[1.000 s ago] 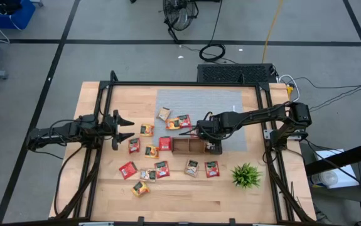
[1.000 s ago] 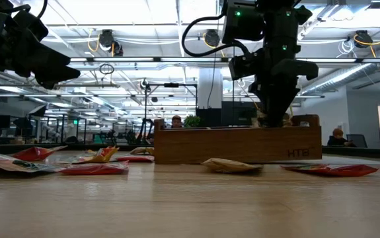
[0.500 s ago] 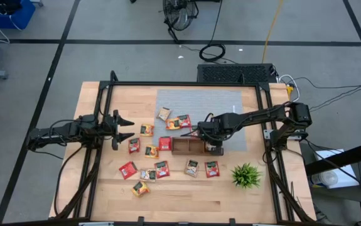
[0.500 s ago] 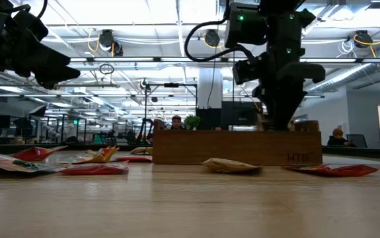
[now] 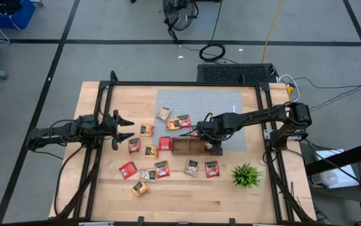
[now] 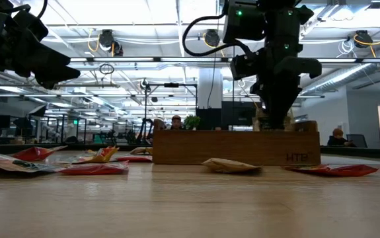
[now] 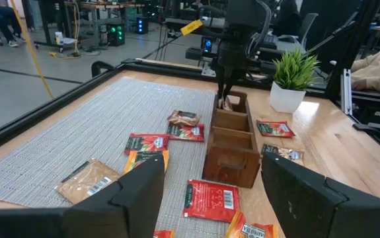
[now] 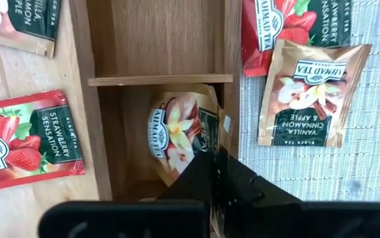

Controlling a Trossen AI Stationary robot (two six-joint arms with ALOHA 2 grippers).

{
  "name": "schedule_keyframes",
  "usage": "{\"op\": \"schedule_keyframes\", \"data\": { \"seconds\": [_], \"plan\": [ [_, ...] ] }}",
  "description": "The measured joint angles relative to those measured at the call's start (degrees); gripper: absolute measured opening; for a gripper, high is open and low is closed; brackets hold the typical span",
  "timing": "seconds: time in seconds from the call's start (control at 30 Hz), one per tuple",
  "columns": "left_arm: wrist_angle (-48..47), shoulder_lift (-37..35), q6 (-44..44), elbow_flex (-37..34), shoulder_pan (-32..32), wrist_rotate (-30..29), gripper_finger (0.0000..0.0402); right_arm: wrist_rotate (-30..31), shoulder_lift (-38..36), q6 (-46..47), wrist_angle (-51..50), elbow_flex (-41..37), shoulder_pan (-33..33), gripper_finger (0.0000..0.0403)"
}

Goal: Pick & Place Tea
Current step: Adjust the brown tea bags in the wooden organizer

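The right gripper (image 5: pixel 214 142) hangs over the right end of the wooden tray (image 5: pixel 181 146), near the middle of the high view. Its fingers (image 8: pixel 232 182) are pressed together just beside a vanilla tea sachet (image 8: pixel 180 135), which leans inside the end compartment; I cannot tell if they pinch it. Other tea sachets lie loose on the table (image 5: pixel 105 188) around the tray, for example a strawberry sachet (image 5: pixel 212 169) at lower centre and a vanilla cinnamon and apple sachet (image 8: pixel 306 92) on the grey mat (image 5: pixel 221 103). The left gripper (image 5: pixel 126 127) waits at the left of the frame, above the table, with fingers spread and holding nothing. A green plant (image 5: pixel 246 175) stands at the lower right.
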Motion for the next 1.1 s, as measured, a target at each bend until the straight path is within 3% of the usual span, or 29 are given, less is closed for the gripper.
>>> {"op": "schedule_keyframes", "data": {
  "seconds": [1.1],
  "plan": [
    [-0.01,0.0,0.0,0.0,0.02,-0.01,0.0253,6.16,0.0,-2.53,-3.36,2.72,0.4,0.0003]
  ]
}}
